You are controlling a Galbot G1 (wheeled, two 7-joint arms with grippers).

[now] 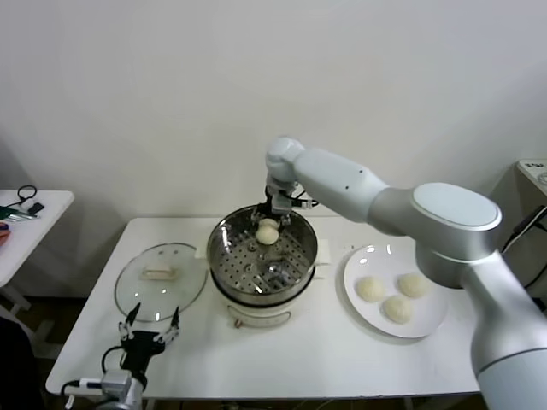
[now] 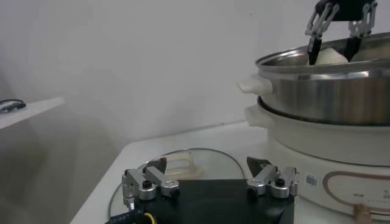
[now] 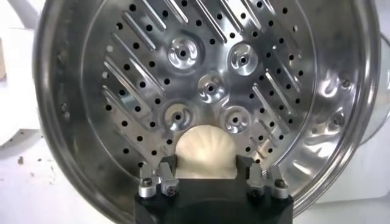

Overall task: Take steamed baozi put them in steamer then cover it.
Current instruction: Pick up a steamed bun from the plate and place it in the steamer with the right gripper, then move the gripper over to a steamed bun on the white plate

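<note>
A: What does the bun [image 1: 268, 231] in the steamer [image 1: 264, 256] look like?

B: Small, round, smooth, cream-white. It is in the air above the perforated steel tray [image 3: 207, 85] near the pot's back wall, at the centre of the head view. The wrist view shows faint pleats fanning across its top.

A: And the right gripper [image 1: 275, 217]?

B: Straight above it, inside the pot. Its fingers [image 3: 159, 176] stand on either side of the bun, just beside it; I cannot tell whether they grip it or are letting go.

A: How many buns in all?

B: Four: one in the steamer, three on the white plate [image 1: 433, 322] at right centre, close together.

A: The lid [image 1: 161, 281]?

B: One, clear glass with a cream handle, flat on the table [image 1: 342, 359] left of the steamer.

A: Left gripper [image 1: 150, 332]?

B: Lower left, near the lid's front edge, jaws spread wide, holding nothing.
</note>
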